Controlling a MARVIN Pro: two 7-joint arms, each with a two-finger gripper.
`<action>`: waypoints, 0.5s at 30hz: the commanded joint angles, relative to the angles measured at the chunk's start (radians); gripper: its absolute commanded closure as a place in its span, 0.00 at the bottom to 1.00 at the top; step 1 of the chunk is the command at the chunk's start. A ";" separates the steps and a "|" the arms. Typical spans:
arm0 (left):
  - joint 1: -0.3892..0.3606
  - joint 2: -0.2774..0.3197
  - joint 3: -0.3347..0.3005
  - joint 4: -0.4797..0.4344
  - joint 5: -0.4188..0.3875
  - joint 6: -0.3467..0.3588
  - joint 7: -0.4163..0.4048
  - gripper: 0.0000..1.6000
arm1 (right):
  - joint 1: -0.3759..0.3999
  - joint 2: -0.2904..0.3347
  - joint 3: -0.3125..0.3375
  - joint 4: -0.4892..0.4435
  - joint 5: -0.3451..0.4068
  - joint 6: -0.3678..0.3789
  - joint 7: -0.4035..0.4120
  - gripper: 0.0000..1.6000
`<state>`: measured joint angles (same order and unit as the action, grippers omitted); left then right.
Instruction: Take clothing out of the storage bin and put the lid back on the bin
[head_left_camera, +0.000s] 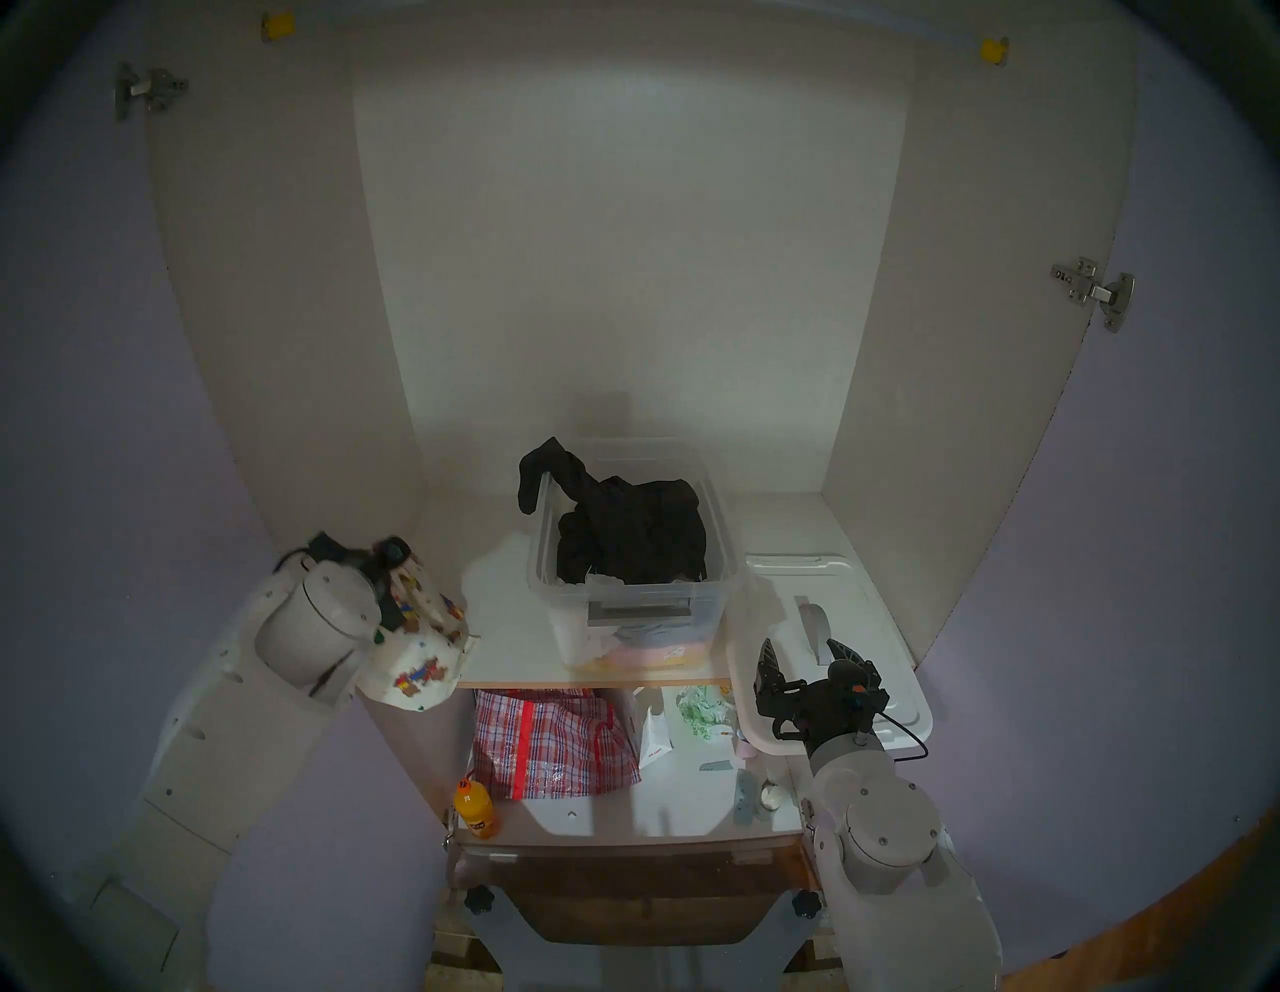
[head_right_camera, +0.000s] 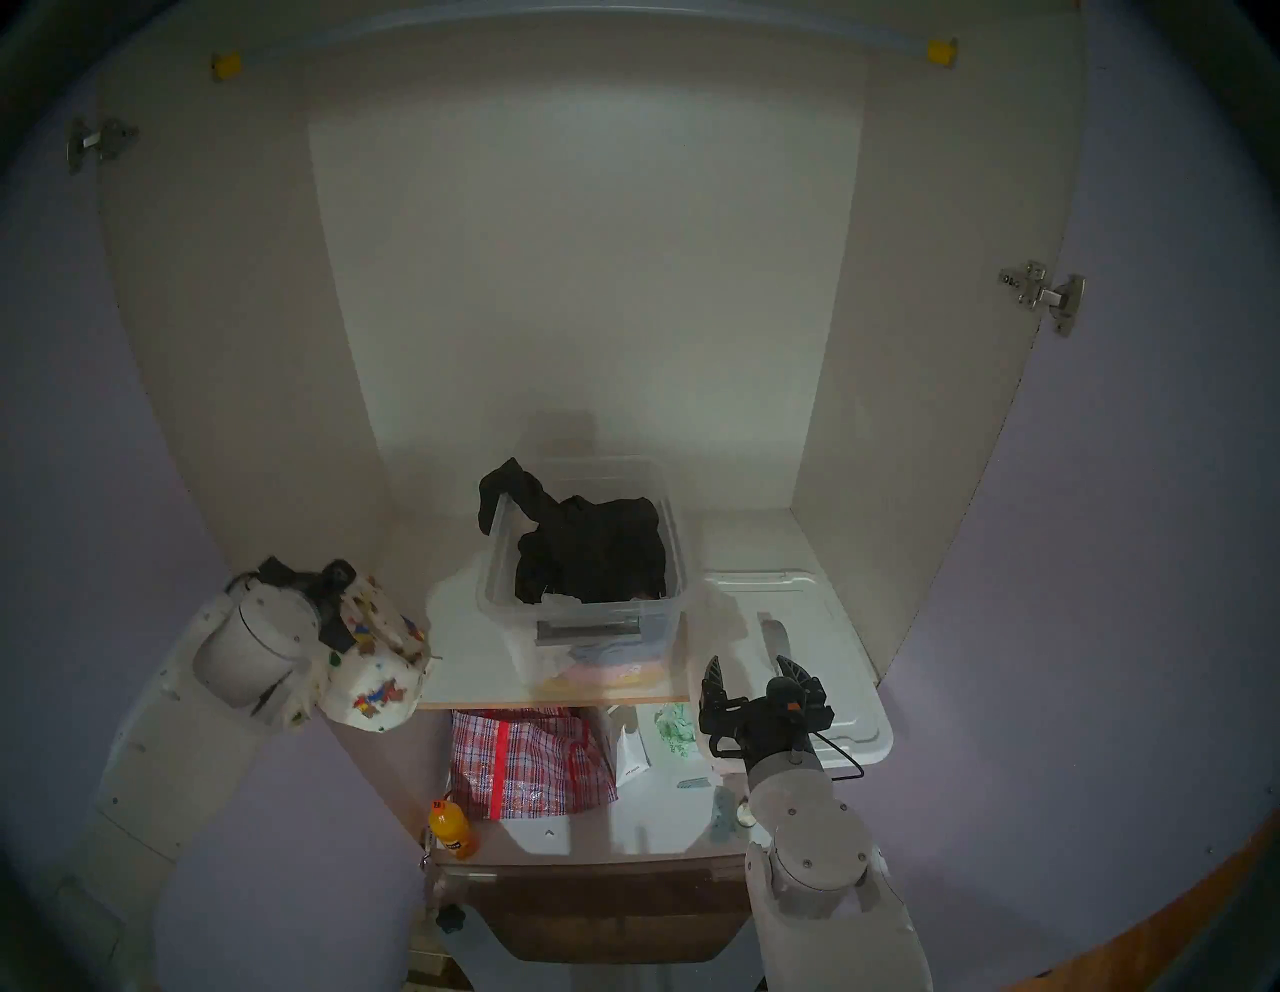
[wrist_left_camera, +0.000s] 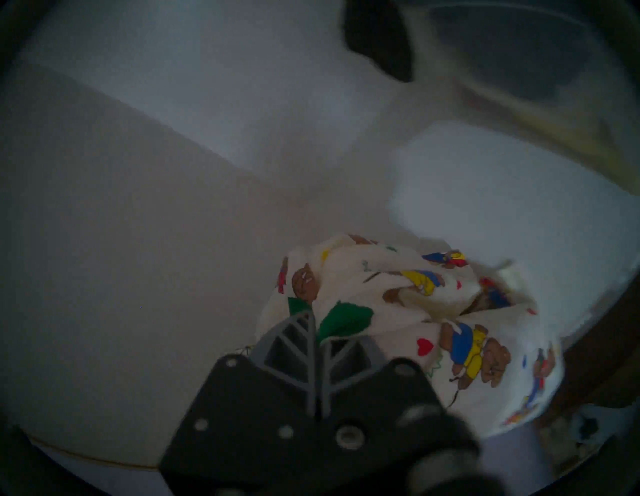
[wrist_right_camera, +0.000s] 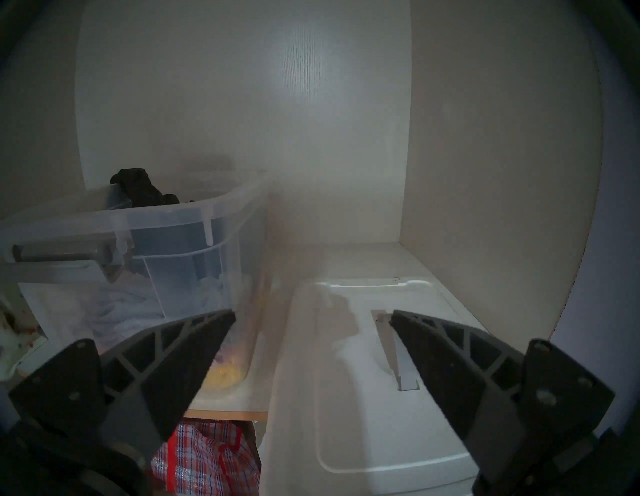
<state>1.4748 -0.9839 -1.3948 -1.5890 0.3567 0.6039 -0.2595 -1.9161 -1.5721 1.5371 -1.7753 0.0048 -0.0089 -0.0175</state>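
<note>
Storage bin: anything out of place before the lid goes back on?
Yes. A black garment in the storage bin trails one end over its back-left rim, where the lid would likely trap it.

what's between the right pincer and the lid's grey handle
Nothing: in the right wrist view the open right pincer hovers above the white lid, and only bare lid surface lies before the grey handle.

Plastic, cloth and laminate surfaces
Clear glossy plastic storage bin (head_left_camera: 627, 589); smooth white plastic lid (head_left_camera: 859, 623); soft printed cloth garment (wrist_left_camera: 433, 311); matt black garment (head_left_camera: 634, 533)
</note>
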 joint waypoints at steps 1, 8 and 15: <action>-0.067 -0.017 -0.008 0.019 -0.012 -0.065 0.009 1.00 | 0.008 -0.001 -0.001 -0.028 0.000 -0.005 0.000 0.00; -0.203 -0.038 0.013 0.178 0.018 -0.107 0.039 1.00 | 0.009 -0.001 -0.001 -0.026 0.000 -0.006 0.000 0.00; -0.350 -0.027 0.034 0.313 0.010 -0.153 -0.027 1.00 | 0.010 -0.001 -0.001 -0.024 0.000 -0.006 0.000 0.00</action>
<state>1.2270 -1.0224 -1.3664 -1.2574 0.3654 0.4934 -0.2470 -1.9158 -1.5720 1.5370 -1.7749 0.0048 -0.0091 -0.0175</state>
